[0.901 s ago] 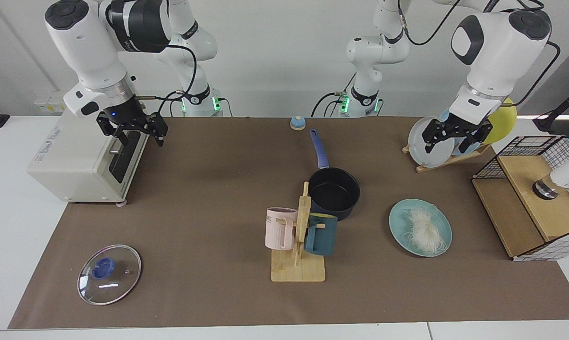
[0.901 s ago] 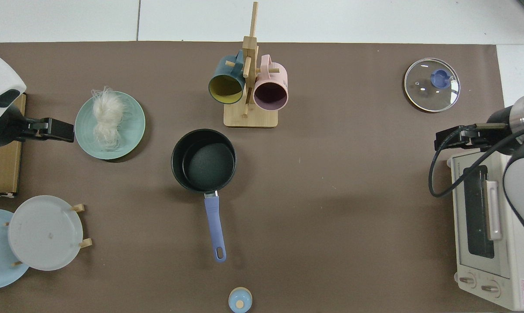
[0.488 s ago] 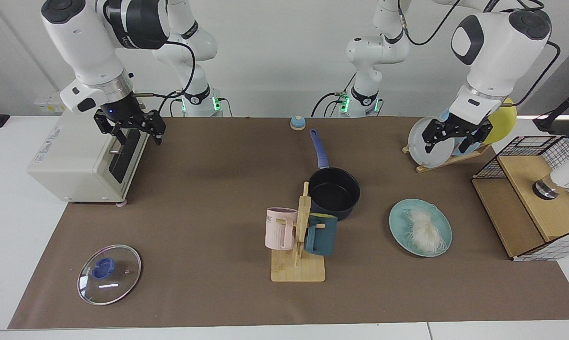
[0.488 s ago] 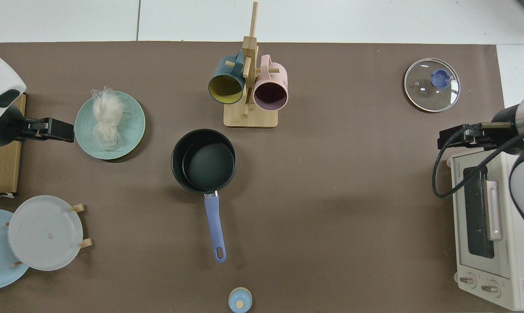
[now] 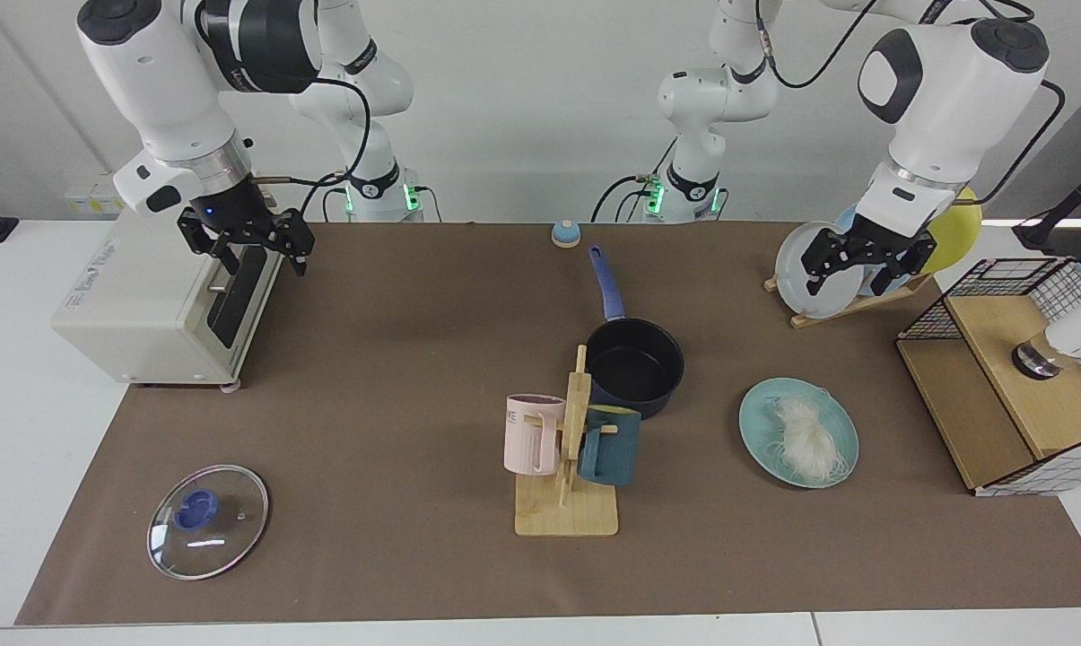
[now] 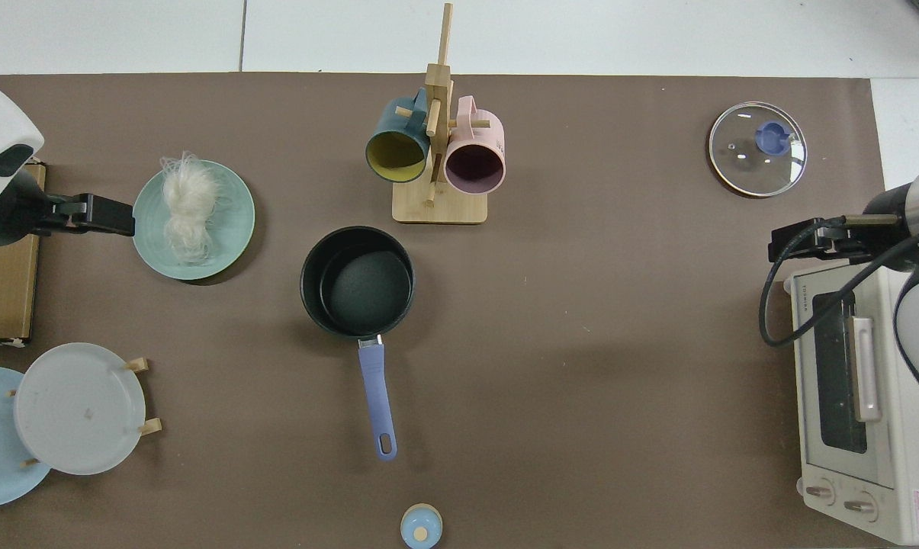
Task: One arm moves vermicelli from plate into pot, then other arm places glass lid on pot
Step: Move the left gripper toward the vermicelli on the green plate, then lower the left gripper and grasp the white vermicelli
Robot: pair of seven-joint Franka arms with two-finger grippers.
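Note:
The vermicelli (image 5: pixel 805 440) (image 6: pixel 188 206) lies as a white tangle on the pale teal plate (image 5: pixel 760 422) (image 6: pixel 230 229). The dark pot (image 5: pixel 634 363) (image 6: pixel 360 282) stands empty mid-table, its blue handle pointing toward the arm bases. The glass lid (image 5: pixel 208 520) (image 6: pixel 756 149) lies flat on the mat, far from the pot. My left gripper (image 5: pixel 848 283) (image 6: pixel 120 225) hangs open and empty in the air, beside the plate's outer edge in the top view. Above the toaster oven's front, my right gripper (image 5: pixel 266 266) (image 6: pixel 779 245) is open and empty.
A wooden mug rack (image 5: pixel 567 449) with a pink and a dark teal mug stands in front of the pot. A toaster oven (image 5: pixel 159 296), a dish rack with a grey plate (image 5: pixel 796 260), a wire basket (image 5: pixel 1015 377) and a small blue bell (image 5: pixel 565 233) ring the mat.
The right gripper rose a little over the toaster oven and then held. The left gripper edged slightly toward the teal plate. The objects have not moved.

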